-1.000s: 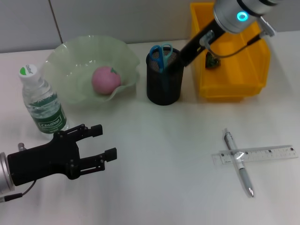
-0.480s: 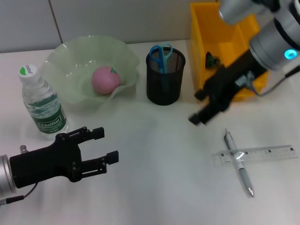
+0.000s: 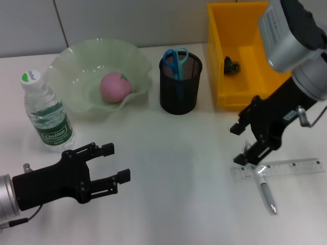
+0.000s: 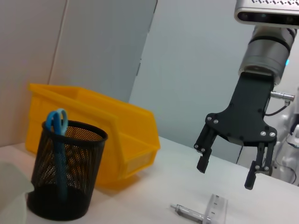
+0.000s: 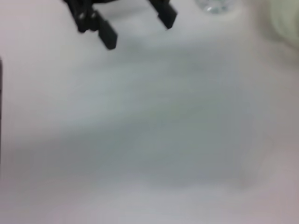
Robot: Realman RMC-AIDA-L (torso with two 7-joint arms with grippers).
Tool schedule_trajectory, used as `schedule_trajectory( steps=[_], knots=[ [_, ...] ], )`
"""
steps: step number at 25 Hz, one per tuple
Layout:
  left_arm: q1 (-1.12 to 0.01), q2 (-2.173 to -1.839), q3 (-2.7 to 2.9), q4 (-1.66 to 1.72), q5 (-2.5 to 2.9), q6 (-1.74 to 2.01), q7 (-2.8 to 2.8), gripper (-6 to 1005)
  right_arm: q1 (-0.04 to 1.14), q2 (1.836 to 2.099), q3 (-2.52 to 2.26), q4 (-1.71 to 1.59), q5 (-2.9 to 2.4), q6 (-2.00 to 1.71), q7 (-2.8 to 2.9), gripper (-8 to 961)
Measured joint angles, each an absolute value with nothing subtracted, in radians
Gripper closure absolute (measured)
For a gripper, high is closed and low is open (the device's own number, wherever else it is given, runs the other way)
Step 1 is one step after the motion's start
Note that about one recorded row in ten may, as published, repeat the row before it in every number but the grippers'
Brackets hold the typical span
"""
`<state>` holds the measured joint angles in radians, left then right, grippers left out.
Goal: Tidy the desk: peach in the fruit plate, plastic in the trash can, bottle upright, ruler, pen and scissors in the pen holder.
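Black right tool hung low over the white tabletop, fingers spread wide apart and gripping nothing, poised just above the top end of the pen. Seen from the left wrist too, both fingers parted in the air over the pen's end. Pen lay flat, crossed over the clear ruler, the two touching where they met, both still out on the tabletop at the right side. Blue-handled scissors stood already in the black mesh pen holder, handles up. Just right of the holder sat the yellow trash can, with a small dark scrap of plastic lying inside. Pink peach rested in the pale green fruit plate, left of the holder. Bottle stood upright with its white cap on top, just beside the plate's near left edge. Left tool hovered low at the near left of the tabletop, fingers open and empty, well apart from the pen and ruler, in front of the bottle. Right wrist view offered blurred tabletop, the far left tool's open fingers, the bottle's base and the plate's edge.
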<state>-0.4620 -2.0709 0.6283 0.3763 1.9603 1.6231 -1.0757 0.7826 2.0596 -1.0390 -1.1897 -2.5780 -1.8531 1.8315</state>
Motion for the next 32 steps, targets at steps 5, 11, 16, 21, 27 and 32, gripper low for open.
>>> schedule_trajectory(
  steps=[5,11,16,21,27,32],
  knots=[
    [-0.462,-2.071,0.633,0.353,1.962,1.603,-1.032,187,0.773,2.064,-1.042,-1.181,-2.615,-1.855,1.755,214],
    [-0.463,-2.069,0.669,0.359,1.965,1.605,-1.031,187,0.746,2.072,-1.080,-1.165,-2.629,-1.820,1.689,214],
    [-0.471,-2.066,0.720,0.364,1.966,1.609,-1.035,187,0.736,2.075,-1.121,-1.115,-2.631,-1.760,1.665,213],
    [-0.472,-2.066,0.732,0.371,1.967,1.607,-1.027,187,0.736,2.075,-1.159,-1.073,-2.632,-1.710,1.654,213],
    [-0.472,-2.066,0.732,0.373,1.967,1.610,-1.024,187,0.737,2.075,-1.179,-1.064,-2.635,-1.678,1.649,213],
    [-0.474,-2.066,0.732,0.374,1.967,1.611,-1.019,187,0.736,2.075,-1.184,-1.061,-2.635,-1.674,1.646,213]
  ],
)
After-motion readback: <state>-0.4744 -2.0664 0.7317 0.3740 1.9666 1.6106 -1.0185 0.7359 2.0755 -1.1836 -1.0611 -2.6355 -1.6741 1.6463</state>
